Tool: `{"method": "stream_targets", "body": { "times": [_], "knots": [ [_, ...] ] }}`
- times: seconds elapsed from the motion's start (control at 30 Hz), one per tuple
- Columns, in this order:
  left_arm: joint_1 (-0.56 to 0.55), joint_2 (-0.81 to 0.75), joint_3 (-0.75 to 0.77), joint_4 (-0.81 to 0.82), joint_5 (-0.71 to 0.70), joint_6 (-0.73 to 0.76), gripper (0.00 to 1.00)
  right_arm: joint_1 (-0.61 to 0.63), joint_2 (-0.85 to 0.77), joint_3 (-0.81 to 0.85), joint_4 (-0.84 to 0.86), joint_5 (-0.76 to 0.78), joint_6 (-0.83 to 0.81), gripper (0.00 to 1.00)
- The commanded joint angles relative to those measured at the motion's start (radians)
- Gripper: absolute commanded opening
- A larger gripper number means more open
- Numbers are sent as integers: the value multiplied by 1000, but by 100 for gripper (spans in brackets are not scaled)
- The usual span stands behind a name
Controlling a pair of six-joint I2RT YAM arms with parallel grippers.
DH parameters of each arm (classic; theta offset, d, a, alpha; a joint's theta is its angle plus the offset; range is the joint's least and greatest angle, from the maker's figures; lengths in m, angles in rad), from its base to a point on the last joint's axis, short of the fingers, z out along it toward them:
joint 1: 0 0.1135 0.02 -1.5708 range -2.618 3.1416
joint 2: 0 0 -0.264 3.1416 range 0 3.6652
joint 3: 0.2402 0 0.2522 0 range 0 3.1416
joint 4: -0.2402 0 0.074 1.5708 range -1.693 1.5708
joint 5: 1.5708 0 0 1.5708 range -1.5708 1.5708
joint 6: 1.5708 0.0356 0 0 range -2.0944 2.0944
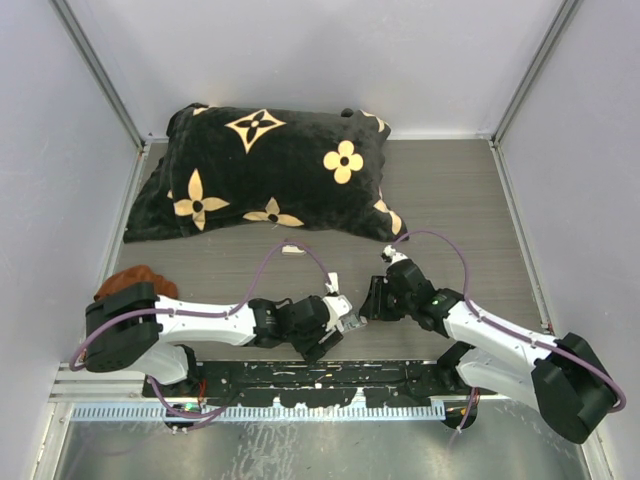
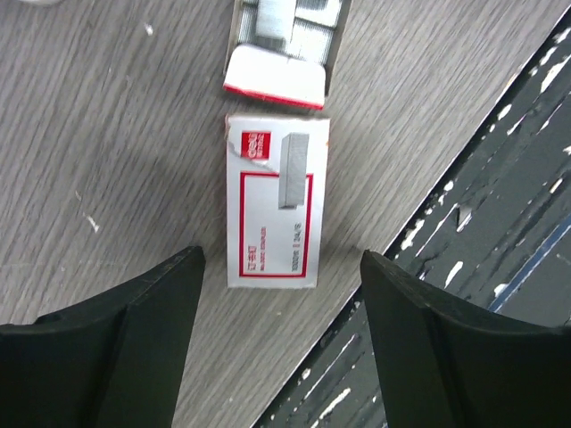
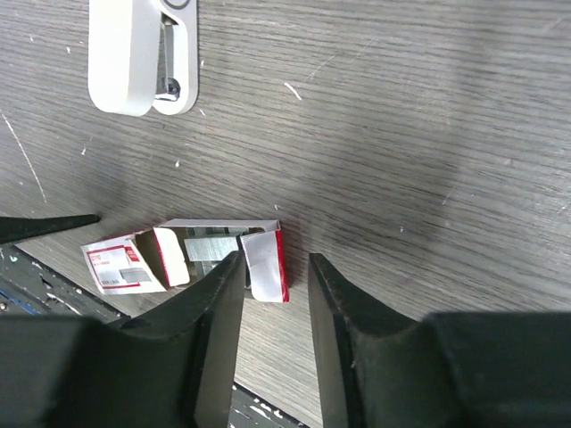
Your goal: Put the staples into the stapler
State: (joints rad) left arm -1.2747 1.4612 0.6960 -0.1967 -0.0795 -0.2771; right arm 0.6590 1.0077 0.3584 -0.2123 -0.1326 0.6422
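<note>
Since left gripper [image 2: 281, 263] and right gripper [image 3: 275, 267] both show jaws spread, nothing is held. Staples [image 2: 290, 22] look light, brittle; pinch strip's long sides gently

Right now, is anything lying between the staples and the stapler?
Nothing visible: only bare wood-grain table separates the silvery-grey staple strips in their open red-and-white cardboard box from the white plastic stapler.
</note>
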Motion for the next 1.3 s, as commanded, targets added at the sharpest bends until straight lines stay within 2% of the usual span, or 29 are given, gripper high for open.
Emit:
{"method": "stream_targets", "body": {
  "times": [0.0,0.17,0.3,0.4,0.5,0.63,0.73,1.0,1.17,1.27],
  "knots": [
    [0,-63,5,-104,-24,-34,75,-4,-62,21,-14,35,-20,42],
    [2,-244,56,-200,-89,-103,81,-4,-111,90,-115,103,-54,55],
    [56,-378,132,-346,-184,-123,94,-3,-108,167,-207,172,-73,61],
    [211,-434,210,-468,-144,-124,98,12,-84,224,-239,219,-73,65],
    [436,-472,262,-535,-27,-93,98,41,-53,263,-221,239,-58,68],
    [655,-510,291,-520,136,-48,99,108,33,329,-197,296,-19,69],
    [742,-511,284,-489,162,-25,99,177,120,378,-187,389,16,70],
    [768,-503,245,-468,-24,54,99,274,351,497,-157,483,60,69],
    [768,-517,246,-479,-45,70,99,302,472,573,-163,514,63,69],
    [768,-529,245,-486,-42,74,99,316,532,604,-173,531,64,64]
  ]
}}
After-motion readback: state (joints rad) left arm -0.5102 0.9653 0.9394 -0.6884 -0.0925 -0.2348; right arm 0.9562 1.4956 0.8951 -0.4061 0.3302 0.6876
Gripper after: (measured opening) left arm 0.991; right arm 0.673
